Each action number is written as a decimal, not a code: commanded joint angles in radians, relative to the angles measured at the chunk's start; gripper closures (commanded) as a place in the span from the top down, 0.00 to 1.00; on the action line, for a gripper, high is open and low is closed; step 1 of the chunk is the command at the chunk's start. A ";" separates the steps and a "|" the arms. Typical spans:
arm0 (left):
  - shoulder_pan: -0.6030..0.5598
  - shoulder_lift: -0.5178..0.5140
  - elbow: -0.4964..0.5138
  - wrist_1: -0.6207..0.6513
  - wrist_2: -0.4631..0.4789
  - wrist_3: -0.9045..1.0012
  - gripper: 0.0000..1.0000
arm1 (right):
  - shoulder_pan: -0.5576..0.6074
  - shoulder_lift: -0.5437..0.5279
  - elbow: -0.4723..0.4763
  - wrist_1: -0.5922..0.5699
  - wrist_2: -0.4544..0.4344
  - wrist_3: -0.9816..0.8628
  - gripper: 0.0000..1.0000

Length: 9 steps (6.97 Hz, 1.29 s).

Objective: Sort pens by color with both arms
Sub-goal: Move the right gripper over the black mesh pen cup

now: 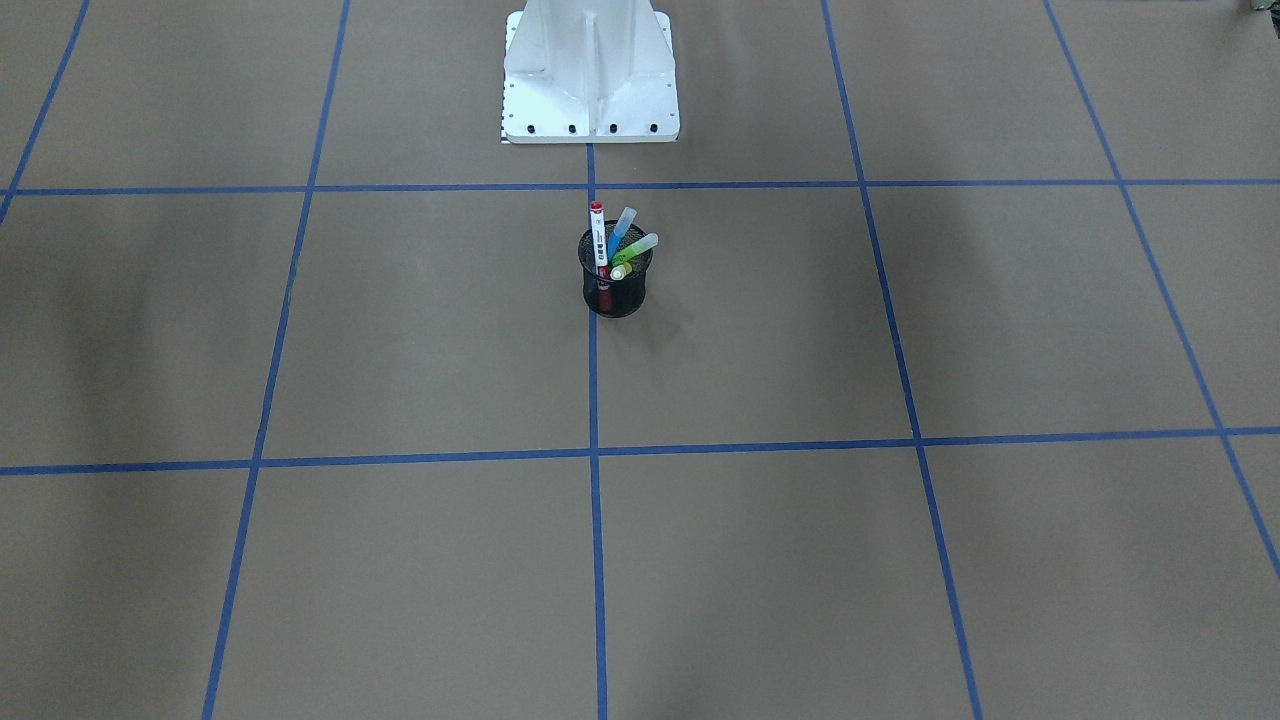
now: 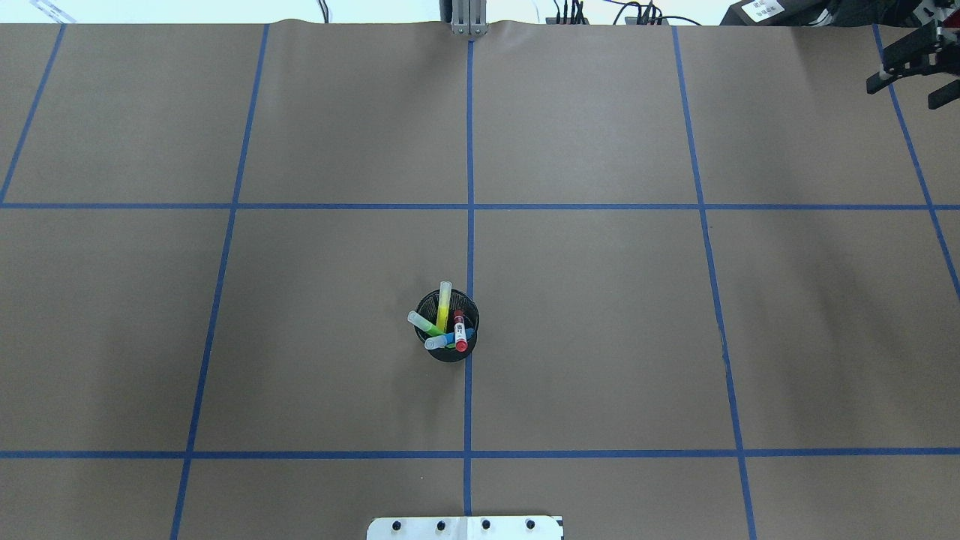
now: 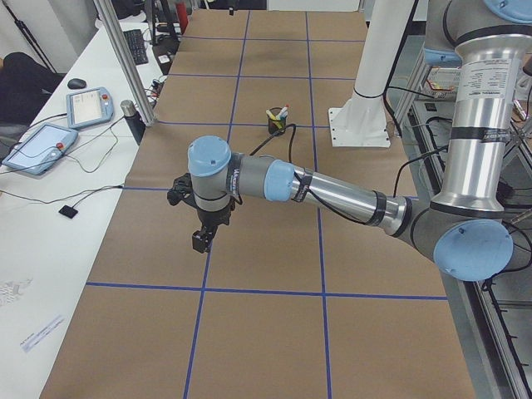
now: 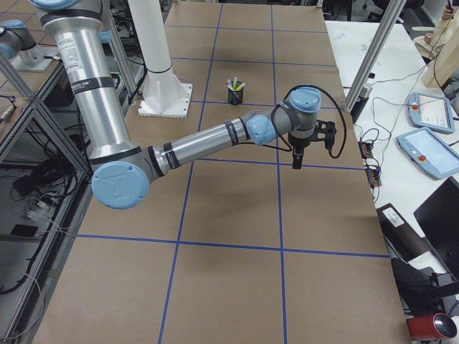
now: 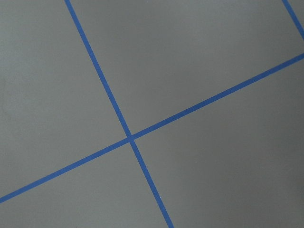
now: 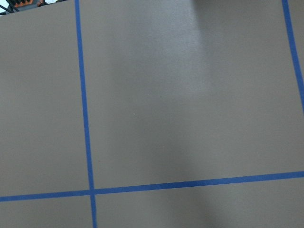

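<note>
Four pens stand in a black mesh cup (image 1: 617, 295) near the table's middle: a white pen with a red cap (image 1: 598, 240), a blue pen (image 1: 621, 232), a light green pen (image 1: 637, 250) and a yellow pen (image 1: 619, 271). The overhead view shows the yellow (image 2: 444, 306), green (image 2: 422, 323), blue (image 2: 442, 340) and red-capped (image 2: 459, 331) pens too. My left gripper (image 3: 200, 241) hangs over bare table far from the cup; it is open. My right gripper (image 2: 904, 95) is at the far right corner, its fingers apart and empty.
The white base pedestal (image 1: 590, 80) stands behind the cup. Blue tape lines (image 1: 595, 450) divide the brown table into squares. The left wrist view shows only table and tape. Tablets and cables (image 3: 46, 145) lie on the white bench along the far side.
</note>
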 commanded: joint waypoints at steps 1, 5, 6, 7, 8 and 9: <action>0.001 0.000 0.001 0.002 -0.001 -0.003 0.99 | -0.132 0.045 0.056 -0.010 -0.141 0.043 0.99; 0.003 0.015 0.000 0.002 -0.001 -0.009 0.99 | -0.261 0.290 0.133 -0.316 -0.181 0.094 0.99; 0.003 0.020 0.000 0.002 -0.003 -0.010 0.99 | -0.321 0.327 0.139 -0.317 -0.236 0.094 0.99; 0.004 0.021 0.000 0.002 -0.003 -0.010 0.99 | -0.373 0.364 0.141 -0.323 -0.285 0.094 0.99; 0.004 0.026 0.000 0.002 -0.003 -0.010 0.99 | -0.429 0.403 0.136 -0.331 -0.325 0.093 0.99; 0.004 0.026 0.003 0.003 -0.003 -0.010 0.99 | -0.464 0.440 0.133 -0.336 -0.342 0.081 0.99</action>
